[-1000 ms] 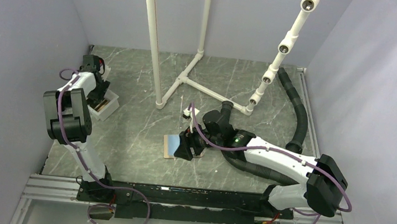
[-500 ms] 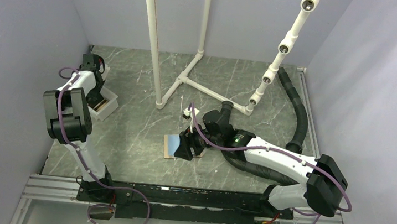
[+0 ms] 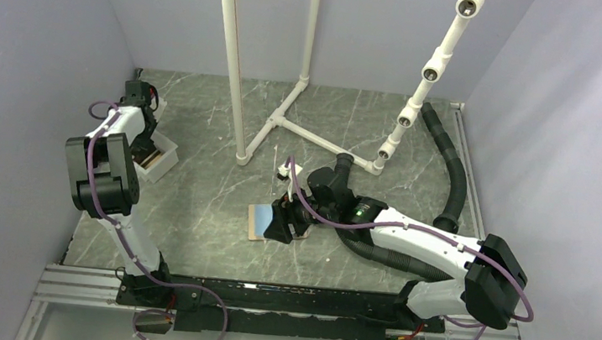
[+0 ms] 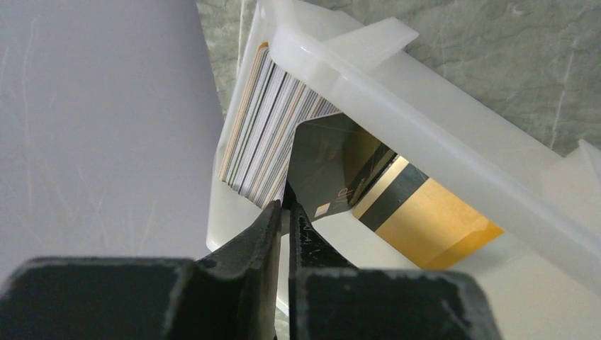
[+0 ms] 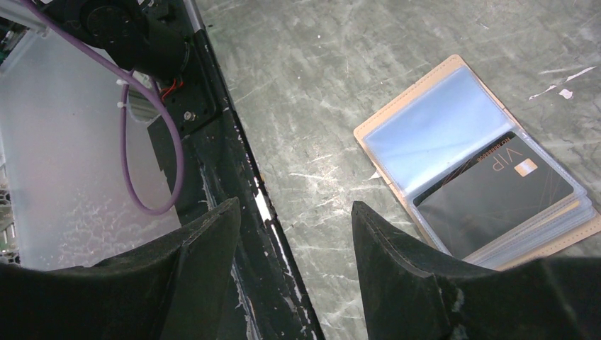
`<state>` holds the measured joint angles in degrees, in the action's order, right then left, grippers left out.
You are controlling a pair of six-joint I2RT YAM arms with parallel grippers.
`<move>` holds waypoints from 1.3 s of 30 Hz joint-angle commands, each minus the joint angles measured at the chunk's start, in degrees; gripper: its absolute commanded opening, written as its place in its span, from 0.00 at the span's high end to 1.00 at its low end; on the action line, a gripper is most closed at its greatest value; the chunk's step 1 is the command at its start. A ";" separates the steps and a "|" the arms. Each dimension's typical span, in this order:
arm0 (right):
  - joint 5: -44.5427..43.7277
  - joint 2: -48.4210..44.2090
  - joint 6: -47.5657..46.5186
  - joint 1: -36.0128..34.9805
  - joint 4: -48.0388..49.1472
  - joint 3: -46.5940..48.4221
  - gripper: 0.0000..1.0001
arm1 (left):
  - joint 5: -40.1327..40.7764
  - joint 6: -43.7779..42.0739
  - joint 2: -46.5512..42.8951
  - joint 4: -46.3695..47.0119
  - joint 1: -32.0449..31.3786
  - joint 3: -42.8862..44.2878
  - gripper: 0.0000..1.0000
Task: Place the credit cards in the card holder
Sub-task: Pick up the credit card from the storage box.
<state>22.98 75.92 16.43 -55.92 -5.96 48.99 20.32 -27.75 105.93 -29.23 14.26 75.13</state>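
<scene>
While left gripper (image 4: 286, 207) pinches | credit card (image 4: 324, 159) corner between tips | in tray (image 4: 439, 142)

the table (image 3: 201, 202) is showing grey-green marbling with pale veins. the card holder (image 5: 386, 124) is showing a tan border around glossy bluish-grey pockets, 1 carrying a black card (image 5: 489, 195) with gold "vip" lettering. the tray (image 4: 439, 134) is glowing translucent white. its stacked credit cards (image 4: 266, 134) are showing striped white, grey and tan edges. the dark credit card (image 4: 329, 166) is gleaming brown-gold beside a gold-and-black banded card (image 4: 425, 223). the left fingers (image 4: 248, 248) and right fingers (image 5: 404, 269) are looking matte black.
</scene>
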 commanded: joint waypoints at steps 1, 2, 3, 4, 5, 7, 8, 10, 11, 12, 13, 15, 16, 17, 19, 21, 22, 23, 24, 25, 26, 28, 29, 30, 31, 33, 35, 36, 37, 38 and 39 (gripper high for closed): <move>-0.56 -0.79 -1.04 -0.24 2.58 -0.30 0.38 | -1.08 0.44 0.42 -1.79 0.62 3.11 0.91; -0.57 -0.84 -1.04 -0.24 2.55 -0.30 0.38 | -1.13 0.70 0.17 -2.18 0.66 3.30 0.93; -0.57 -0.79 -1.04 -0.24 2.53 -0.30 0.38 | -1.22 0.94 -0.15 -2.41 0.60 3.35 0.95; -0.57 -0.79 -1.04 -0.24 2.53 -0.30 0.38 | -1.28 1.06 -0.40 -2.85 0.58 3.47 0.96; -0.59 -0.83 -1.04 -0.24 2.59 -0.30 0.38 | -1.44 1.34 -0.71 -3.46 0.59 3.68 0.96; -0.65 -0.85 -1.09 -0.24 2.50 -0.22 0.38 | -1.30 2.02 -1.49 -4.77 0.61 3.94 0.99; -0.66 -0.78 -1.13 -0.24 2.41 -0.21 0.38 | -1.37 2.45 -2.04 -5.57 0.64 4.09 1.00; -0.71 -0.76 -1.13 -0.23 2.35 -0.21 0.38 | -2.65 3.58 -3.62 -7.32 0.59 4.35 1.00; -0.66 -0.71 -1.13 -0.24 2.37 -0.14 0.38 | -3.69 4.51 -4.61 -8.15 0.59 4.47 1.00; -0.68 -0.55 -1.07 -0.24 2.38 -0.13 0.38 | -4.27 5.22 -5.87 -9.17 0.59 4.55 1.00; -0.61 -0.54 -1.05 -0.24 2.37 -0.08 0.38 | -4.69 5.98 -6.70 -10.28 0.59 4.84 1.00; -0.53 -0.34 -0.98 -0.20 2.28 -0.04 0.38 | -5.39 7.26 -8.74 -12.31 0.59 5.37 1.00; -0.49 -0.27 -0.96 -0.16 2.30 0.03 0.38 | -6.04 8.01 -9.76 -13.24 0.59 5.57 1.00; -0.48 -0.05 -0.91 -0.15 2.25 0.11 0.38 | -6.80 9.35 -10.96 -14.27 0.59 5.90 1.00; -0.30 0.32 -0.72 0.13 2.17 0.29 0.39 | -6.83 12.90 -13.14 -15.81 0.59 6.71 1.00; 0.44 0.69 -0.16 0.78 2.24 0.31 0.39 | -8.83 16.69 -15.85 -17.36 0.59 7.75 1.00; 0.97 0.91 0.19 1.41 2.38 0.31 0.39 | -9.18 19.55 -17.37 -17.38 0.59 7.96 1.00; 1.68 1.29 0.93 2.21 2.56 0.25 0.39 | -10.68 22.06 -18.59 -19.28 0.59 9.03 1.00; 2.52 1.63 1.61 3.27 2.66 0.24 0.39 | -12.78 24.09 -19.93 -20.82 0.59 10.17 1.00; 3.36 2.11 2.20 4.26 2.77 0.09 0.39 | -15.13 26.35 -21.54 -21.77 0.59 10.18 1.00; 3.99 2.48 2.81 5.29 2.88 -0.02 0.39 | -16.66 27.33 -23.21 -21.74 0.55 9.46 1.00; 4.29 3.32 2.97 6.33 2.16 0.51 0.39 | -18.47 28.84 -25.90 -20.61 0.59 7.97 1.00; 4.04 3.54 2.71 6.35 1.68 0.98 0.39 | -18.50 28.51 -26.31 -20.35 0.59 7.69 1.00; 3.96 3.75 2.84 6.35 1.75 1.16 0.39 | -17.38 27.45 -26.00 -19.88 0.59 7.60 0.93; 3.95 3.93 2.90 6.35 1.94 1.38 0.39 | -16.08 25.99 -24.72 -19.53 0.66 7.55 0.79; 4.17 4.35 2.83 6.43 2.12 1.84 0.39 | -13.81 23.82 -21.28 -19.51 0.68 7.78 0.47; 4.54 4.70 2.89 6.53 2.58 1.91 0.39 | -11.33 21.86 -17.43 -19.17 0.68 8.64 0.37; 4.88 4.87 2.97 6.70 3.11 1.85 0.39 | -9.41 20.52 -16.33 -16.60 0.61 7.72 0.35; 5.31 4.99 3.18 6.98 3.55 1.74 0.40 | -8.09 18.75 -15.44 -13.37 0.59 6.10 0.34; 5.84 5.23 3.30 7.29 3.80 1.56 0.40 | -7.94 17.81 -14.68 -10.09 0.59 4.67 0.33; 6.30 5.36 3.30 7.58 3.84 1.50 0.40 | -7.79 16.31 -13.94 -7.65 0.55 3.47 0.32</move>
<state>26.76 80.86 19.11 -49.15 -5.85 49.01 8.80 -6.55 88.77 -45.30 14.70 82.00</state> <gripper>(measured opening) 0.607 0.665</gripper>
